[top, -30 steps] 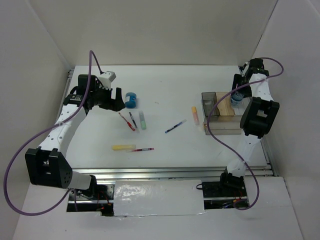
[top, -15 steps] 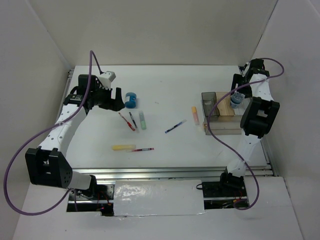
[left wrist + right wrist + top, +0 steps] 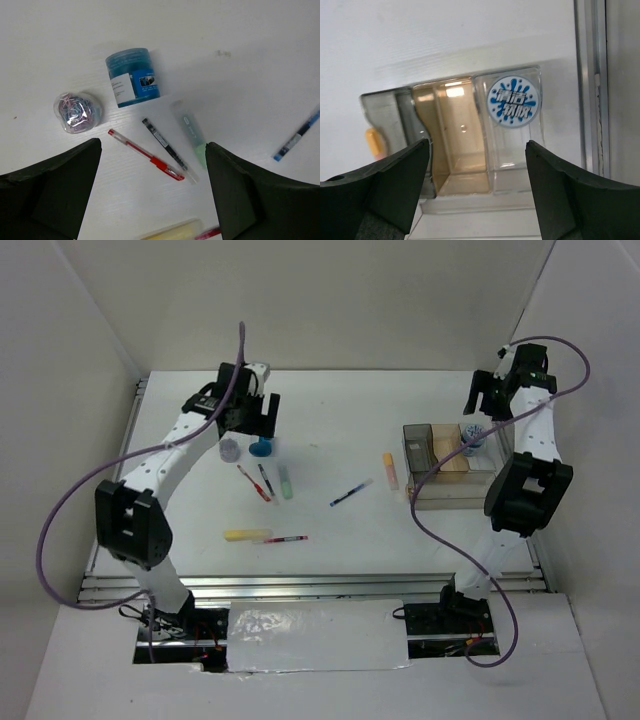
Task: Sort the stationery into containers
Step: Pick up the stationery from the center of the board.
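The stationery lies scattered at mid-left: a blue jar, a clear heart-shaped case with pastel clips, a red pen, a black pen, a green highlighter, a blue pen, a yellow highlighter and an orange highlighter. My left gripper hangs open above the blue jar, holding nothing. At the right stands the container; a round blue-and-white labelled item sits in its clear end compartment. My right gripper is open above it, empty.
A second red pen lies beside the yellow highlighter. The container's grey compartment and brown compartment hold nothing. A metal rail runs along the table's right edge, close to the container. White walls enclose the table.
My left arm has swung right and back, over the blue jar, uncovering the heart-shaped case. My right gripper has opened, let go of the round item and lifted away from the container.
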`<act>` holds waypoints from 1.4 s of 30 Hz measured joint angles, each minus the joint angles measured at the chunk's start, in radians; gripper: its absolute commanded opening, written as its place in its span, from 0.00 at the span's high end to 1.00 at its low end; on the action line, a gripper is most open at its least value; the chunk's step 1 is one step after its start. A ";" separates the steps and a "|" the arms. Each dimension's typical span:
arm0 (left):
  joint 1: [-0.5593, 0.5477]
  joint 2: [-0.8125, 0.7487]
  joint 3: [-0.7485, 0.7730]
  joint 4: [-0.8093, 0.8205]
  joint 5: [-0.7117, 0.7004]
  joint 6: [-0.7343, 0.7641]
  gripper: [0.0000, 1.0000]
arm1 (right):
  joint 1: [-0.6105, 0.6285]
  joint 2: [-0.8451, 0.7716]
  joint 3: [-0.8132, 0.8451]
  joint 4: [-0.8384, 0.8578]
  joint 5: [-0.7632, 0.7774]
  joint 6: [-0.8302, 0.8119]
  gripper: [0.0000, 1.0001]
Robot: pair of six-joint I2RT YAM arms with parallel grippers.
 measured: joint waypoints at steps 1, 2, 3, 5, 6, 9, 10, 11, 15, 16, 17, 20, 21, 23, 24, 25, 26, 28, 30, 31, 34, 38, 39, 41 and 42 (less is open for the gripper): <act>-0.012 0.042 0.037 -0.016 -0.031 -0.016 0.04 | 0.000 -0.032 -0.016 -0.001 -0.008 -0.001 0.17; -0.024 0.093 0.092 -0.047 -0.065 -0.029 0.03 | 0.000 -0.062 -0.031 0.000 -0.019 -0.003 0.17; -0.031 0.141 0.137 -0.064 -0.092 -0.044 0.02 | 0.000 -0.090 -0.050 0.002 -0.026 -0.004 0.17; -0.038 0.254 0.249 -0.126 -0.156 -0.077 0.02 | 0.000 -0.133 -0.083 -0.001 -0.043 -0.007 0.17; -0.039 0.306 0.298 -0.146 -0.183 -0.095 0.01 | 0.000 -0.150 -0.101 -0.001 -0.048 -0.007 0.17; -0.037 0.465 0.455 -0.230 -0.253 -0.146 0.02 | 0.000 -0.174 -0.156 0.001 -0.063 -0.008 0.18; -0.035 0.504 0.485 -0.246 -0.267 -0.154 0.02 | 0.000 -0.177 -0.181 0.004 -0.069 -0.008 0.18; -0.031 0.534 0.497 -0.257 -0.271 -0.169 0.02 | 0.000 -0.179 -0.208 0.006 -0.072 -0.008 0.18; -0.013 0.592 0.498 -0.309 -0.251 -0.188 0.05 | 0.000 -0.180 -0.292 0.002 -0.083 -0.006 0.19; -0.008 0.598 0.498 -0.315 -0.242 -0.192 0.06 | 0.000 -0.180 -0.301 0.000 -0.085 -0.006 0.19; -0.006 0.605 0.499 -0.318 -0.236 -0.195 0.06 | 0.000 -0.180 -0.307 0.000 -0.088 -0.006 0.19; 0.003 0.622 0.505 -0.321 -0.213 -0.196 0.10 | 0.000 -0.185 -0.311 0.001 -0.094 -0.007 0.19; 0.005 0.628 0.505 -0.321 -0.206 -0.195 0.12 | 0.000 -0.189 -0.311 0.000 -0.096 -0.007 0.20; 0.005 0.638 0.506 -0.319 -0.190 -0.195 0.14 | 0.000 -0.198 -0.311 0.000 -0.098 -0.007 0.20; 0.005 0.642 0.505 -0.317 -0.182 -0.193 0.14 | 0.000 -0.203 -0.311 0.000 -0.101 -0.007 0.20; 0.005 0.644 0.505 -0.312 -0.174 -0.193 0.14 | 0.000 -0.209 -0.310 0.000 -0.103 -0.007 0.20; 0.005 0.644 0.504 -0.309 -0.167 -0.193 0.14 | 0.000 -0.211 -0.311 0.000 -0.105 -0.007 0.20; 0.009 0.644 0.504 -0.301 -0.145 -0.192 0.15 | 0.000 -0.215 -0.310 0.000 -0.106 -0.008 0.20; 0.009 0.645 0.504 -0.293 -0.128 -0.190 0.16 | 0.000 -0.215 -0.310 0.000 -0.107 -0.010 0.20; 0.010 0.645 0.504 -0.291 -0.119 -0.188 0.16 | 0.000 -0.215 -0.310 -0.001 -0.107 -0.011 0.20; 0.014 0.646 0.500 -0.280 -0.098 -0.167 0.16 | 0.000 -0.215 -0.310 -0.001 -0.107 -0.014 0.20; 0.021 0.647 0.481 -0.266 -0.089 -0.145 0.16 | 0.000 -0.215 -0.309 -0.001 -0.109 -0.016 0.21; 0.023 0.649 0.480 -0.266 -0.088 -0.142 0.17 | 0.000 -0.215 -0.309 -0.001 -0.110 -0.016 0.21; 0.026 0.657 0.480 -0.264 -0.085 -0.140 0.19 | 0.000 -0.215 -0.309 -0.001 -0.112 -0.019 0.21; 0.029 0.663 0.480 -0.263 -0.084 -0.140 0.21 | 0.000 -0.215 -0.309 -0.001 -0.112 -0.022 0.20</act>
